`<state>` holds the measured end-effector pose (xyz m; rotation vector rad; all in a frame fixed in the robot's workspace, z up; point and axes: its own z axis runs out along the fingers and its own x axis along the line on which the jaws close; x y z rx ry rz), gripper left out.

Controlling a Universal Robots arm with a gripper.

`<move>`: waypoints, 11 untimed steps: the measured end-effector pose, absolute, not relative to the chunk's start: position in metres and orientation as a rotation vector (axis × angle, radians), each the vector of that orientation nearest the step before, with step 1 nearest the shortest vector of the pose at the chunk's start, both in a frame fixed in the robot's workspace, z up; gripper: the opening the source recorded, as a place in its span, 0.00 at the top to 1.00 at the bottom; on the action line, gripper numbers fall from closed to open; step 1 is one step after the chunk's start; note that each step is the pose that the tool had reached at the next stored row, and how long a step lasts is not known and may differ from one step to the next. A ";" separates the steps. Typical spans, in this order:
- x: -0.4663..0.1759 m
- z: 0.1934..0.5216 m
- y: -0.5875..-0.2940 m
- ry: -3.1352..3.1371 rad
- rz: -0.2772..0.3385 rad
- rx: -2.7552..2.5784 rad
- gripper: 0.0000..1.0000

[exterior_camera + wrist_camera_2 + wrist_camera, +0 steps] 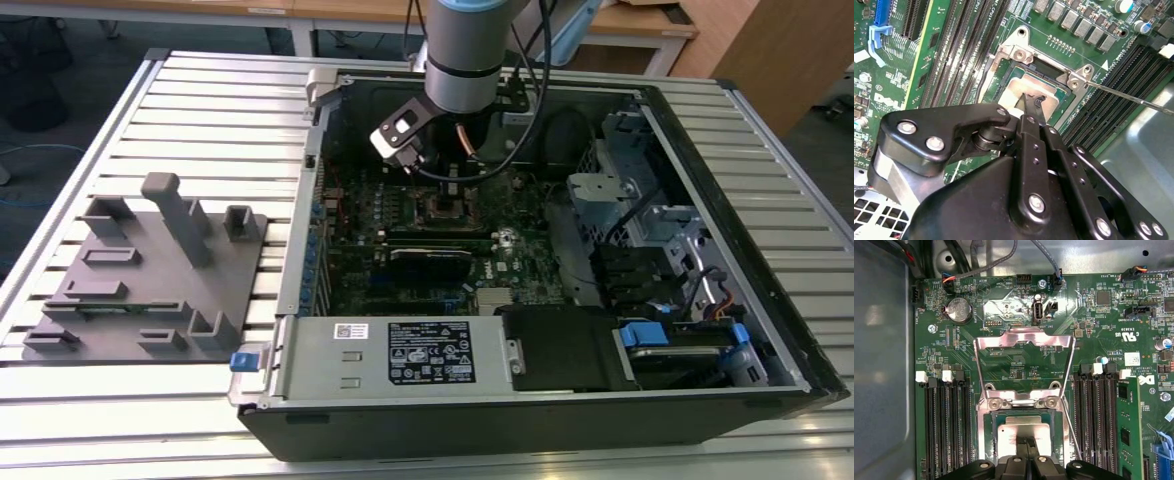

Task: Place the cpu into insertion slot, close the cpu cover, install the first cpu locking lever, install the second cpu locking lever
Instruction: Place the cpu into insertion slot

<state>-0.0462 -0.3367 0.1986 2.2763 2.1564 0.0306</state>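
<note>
The cpu [1010,432] is seated in the insertion slot [986,440]; the cpu cover [1024,341] is raised. The gripper's [1026,442] jaws are drawn together, empty, at the cpu's face.

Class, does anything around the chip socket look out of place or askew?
Nothing looks damaged or askew. The cover stands swung open off the socket; the chip lies flat inside, under the gripper.

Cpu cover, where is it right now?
In the first wrist view, the cpu cover stands flipped open, hinged at the edge of the insertion slot and raised off the cpu, with black memory slots on both sides.
</note>
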 end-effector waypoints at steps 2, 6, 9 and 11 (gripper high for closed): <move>-0.046 0.200 -0.336 2.157 0.033 2.277 0.90; -0.046 0.206 -0.337 2.156 0.030 2.276 0.90; -0.046 0.212 -0.337 2.156 0.030 2.276 0.90; -0.046 0.215 -0.337 2.156 0.030 2.276 0.90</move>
